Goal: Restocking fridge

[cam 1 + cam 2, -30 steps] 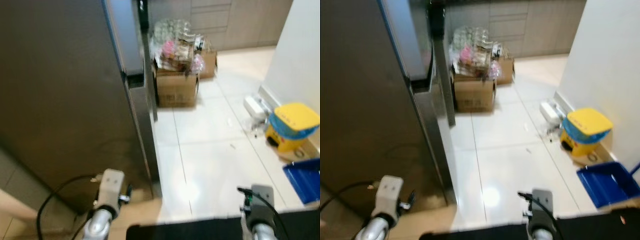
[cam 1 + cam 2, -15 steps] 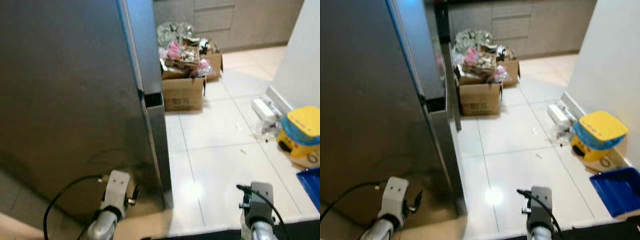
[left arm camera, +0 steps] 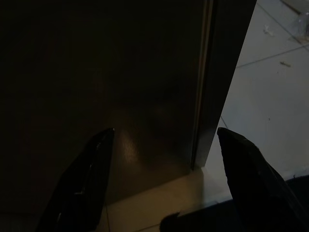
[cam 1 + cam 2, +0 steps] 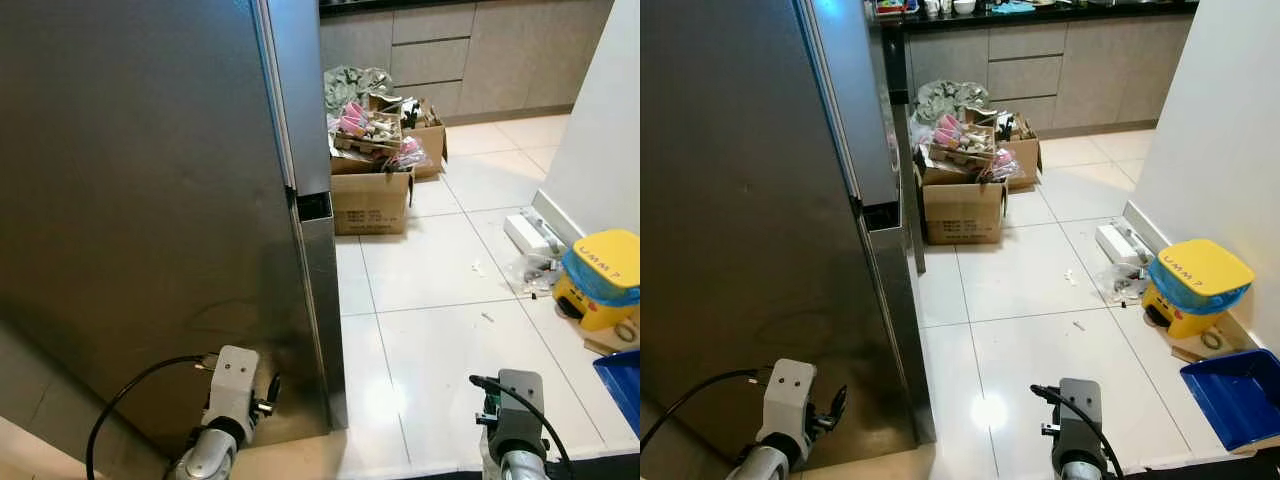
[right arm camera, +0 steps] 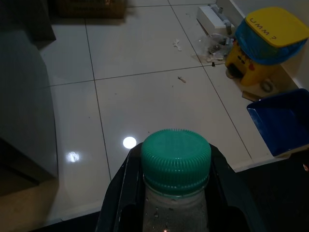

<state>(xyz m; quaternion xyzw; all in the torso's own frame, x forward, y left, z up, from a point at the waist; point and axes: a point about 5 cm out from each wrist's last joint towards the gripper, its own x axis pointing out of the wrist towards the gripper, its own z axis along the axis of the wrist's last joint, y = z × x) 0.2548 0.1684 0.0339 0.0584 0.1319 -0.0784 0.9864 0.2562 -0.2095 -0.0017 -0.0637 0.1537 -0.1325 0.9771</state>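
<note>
The tall dark steel fridge (image 4: 150, 200) stands at my left with its doors closed; its corner edge (image 4: 318, 290) runs down to the floor. In the right wrist view my right gripper (image 5: 175, 186) is shut on a clear bottle with a green ribbed cap (image 5: 176, 154), held upright above the white tiles. In the dark left wrist view my left gripper (image 3: 165, 131) is open with nothing between its fingers, facing the fridge's lower side near that corner. Both arms hang low, the left arm (image 4: 230, 385) by the fridge base and the right arm (image 4: 515, 400) over the tiles.
Cardboard boxes (image 4: 372, 185) piled with packets sit on the floor beyond the fridge, before grey cabinets (image 4: 460, 50). Along the right wall lie a white box (image 4: 524, 232), a yellow bin with a blue liner (image 4: 603, 278) and a blue dustpan (image 4: 1230, 395). Open tiles (image 4: 440, 320) lie between.
The whole picture has shifted and sharpened, so the camera has moved: the fridge corner now sits further right and the boxes sit lower. Both arms hang as before.
</note>
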